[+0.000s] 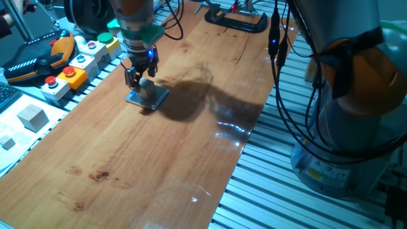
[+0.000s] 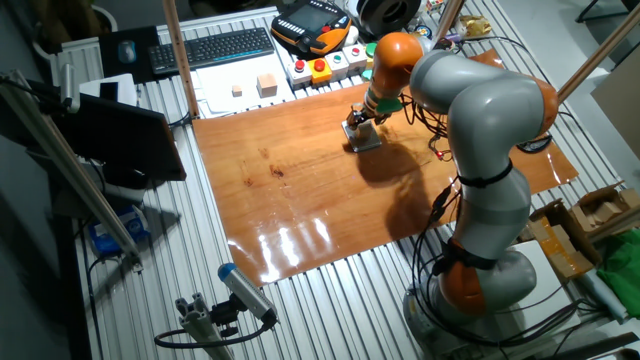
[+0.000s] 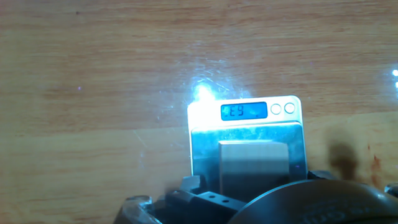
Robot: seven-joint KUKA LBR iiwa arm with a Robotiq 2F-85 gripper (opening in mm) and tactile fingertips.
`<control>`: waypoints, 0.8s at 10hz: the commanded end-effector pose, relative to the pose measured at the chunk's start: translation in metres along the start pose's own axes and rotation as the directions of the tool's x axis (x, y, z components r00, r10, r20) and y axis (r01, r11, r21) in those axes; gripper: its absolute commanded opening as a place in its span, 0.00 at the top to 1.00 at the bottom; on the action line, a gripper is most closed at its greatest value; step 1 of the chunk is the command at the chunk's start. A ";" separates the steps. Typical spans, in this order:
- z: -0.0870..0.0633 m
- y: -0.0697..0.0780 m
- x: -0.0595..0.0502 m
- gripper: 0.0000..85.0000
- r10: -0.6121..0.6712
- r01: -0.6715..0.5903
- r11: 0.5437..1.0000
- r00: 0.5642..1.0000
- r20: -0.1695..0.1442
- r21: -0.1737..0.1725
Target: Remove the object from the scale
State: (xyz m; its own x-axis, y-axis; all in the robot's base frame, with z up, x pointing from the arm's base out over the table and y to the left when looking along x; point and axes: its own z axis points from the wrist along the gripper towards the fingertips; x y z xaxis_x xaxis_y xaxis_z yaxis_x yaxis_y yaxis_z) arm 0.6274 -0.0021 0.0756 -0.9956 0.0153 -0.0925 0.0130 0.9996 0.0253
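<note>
Dark end effector (image 3: 249, 202) hardware fills the bottom of the hand view, and just above it sits the cube (image 3: 254, 163), resting on the scale (image 3: 205, 134), whose lit blue display lies along the plate's upper edge with two round buttons beside it. From one fixed view, in the upper left of the frame, the end effector (image 1: 141, 81) is low over the scale (image 1: 156, 100) on the wooden table (image 1: 159, 159), its fingers reaching down around the cube (image 1: 146, 86); the other fixed view places the same group at upper centre, end effector (image 2: 358, 127) on the scale (image 2: 370, 143). The fingers are wide open and not pressed against the cube. Judging by this, the step in hand is the grasp itself: the cube is not yet lifted. The next move calls for a firm close on opposite faces, then a straight lift so the thin plate is not dragged along, and a set-down on bare wood well apart from the scale.
</note>
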 end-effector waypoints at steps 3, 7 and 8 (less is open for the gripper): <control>0.006 -0.001 0.000 0.00 -0.007 0.007 1.000 1.000 -0.005 -0.007; 0.014 -0.002 0.000 0.00 -0.008 0.008 1.000 1.000 -0.001 -0.007; 0.015 -0.002 0.000 0.00 -0.009 0.009 1.000 1.000 -0.001 -0.005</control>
State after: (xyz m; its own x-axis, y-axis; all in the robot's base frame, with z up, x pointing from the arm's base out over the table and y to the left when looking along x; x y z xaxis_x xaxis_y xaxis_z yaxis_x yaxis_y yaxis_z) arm 0.6285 -0.0038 0.0608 -0.9957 0.0067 -0.0919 0.0040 0.9995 0.0298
